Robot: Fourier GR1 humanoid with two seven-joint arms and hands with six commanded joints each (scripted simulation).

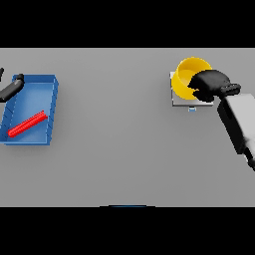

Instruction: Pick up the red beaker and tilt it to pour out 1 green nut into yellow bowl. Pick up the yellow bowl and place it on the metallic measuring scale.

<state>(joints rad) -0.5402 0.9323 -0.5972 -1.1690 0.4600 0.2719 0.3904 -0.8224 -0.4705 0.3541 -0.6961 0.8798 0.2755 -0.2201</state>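
The yellow bowl (185, 75) stands on the metallic measuring scale (179, 102) at the far right of the table. My right hand (211, 83) covers the bowl's right side, its fingers curled over the rim. The red beaker (26, 124) lies on its side inside the blue tray (54, 94) at the left. My left hand (12, 87) shows at the tray's far left corner, dark fingers reaching over its edge. No green nut is visible; the bowl's inside is partly hidden by my right hand.
The blue tray's raised walls surround the beaker. My right forearm (239, 122) slants across the table's right side.
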